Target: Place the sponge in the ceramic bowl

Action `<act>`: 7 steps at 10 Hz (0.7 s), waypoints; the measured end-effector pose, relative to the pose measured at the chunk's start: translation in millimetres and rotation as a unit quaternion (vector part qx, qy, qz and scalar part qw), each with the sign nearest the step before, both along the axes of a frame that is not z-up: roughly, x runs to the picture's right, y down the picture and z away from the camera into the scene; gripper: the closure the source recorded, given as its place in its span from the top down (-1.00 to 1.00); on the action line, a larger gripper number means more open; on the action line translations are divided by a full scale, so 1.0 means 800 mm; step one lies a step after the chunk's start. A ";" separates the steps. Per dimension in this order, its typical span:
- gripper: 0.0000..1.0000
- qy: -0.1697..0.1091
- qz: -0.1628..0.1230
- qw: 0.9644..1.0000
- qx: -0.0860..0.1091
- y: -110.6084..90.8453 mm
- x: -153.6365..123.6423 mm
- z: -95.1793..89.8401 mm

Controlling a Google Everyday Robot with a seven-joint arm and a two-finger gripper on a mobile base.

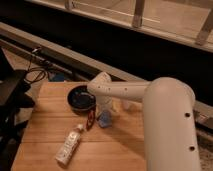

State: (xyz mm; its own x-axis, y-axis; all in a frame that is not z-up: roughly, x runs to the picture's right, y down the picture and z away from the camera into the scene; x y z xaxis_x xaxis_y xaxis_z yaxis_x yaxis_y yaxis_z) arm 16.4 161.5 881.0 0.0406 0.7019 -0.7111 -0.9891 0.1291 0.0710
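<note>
One light wooden table (pixel 50 125) carries the things; on its near left lies one clear plastic bottle with a white label (pixel 69 145), on its side; farther back sits the one round dark glossy ceramic bowl (pixel 81 98); just right of the bottle's cap lies one slim reddish-brown elongated object (pixel 90 119); beside that, on the wood and outside the bowl, rests the one small light-blue sponge (pixel 105 119); the gripper (pixel 104 109) hangs directly over the sponge, at the bowl's right rim; whether it is spread or pinching cannot be told; the one bulky white robot arm (pixel 165 115) fills the right side and covers the table there.
</note>
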 end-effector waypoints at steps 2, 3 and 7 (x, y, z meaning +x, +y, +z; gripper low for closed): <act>0.19 0.002 0.001 1.000 -0.004 0.000 -0.004 0.000; 0.15 0.003 0.000 1.000 -0.004 0.000 -0.004 0.001; -0.64 0.005 -0.001 1.000 -0.004 -0.001 -0.004 0.001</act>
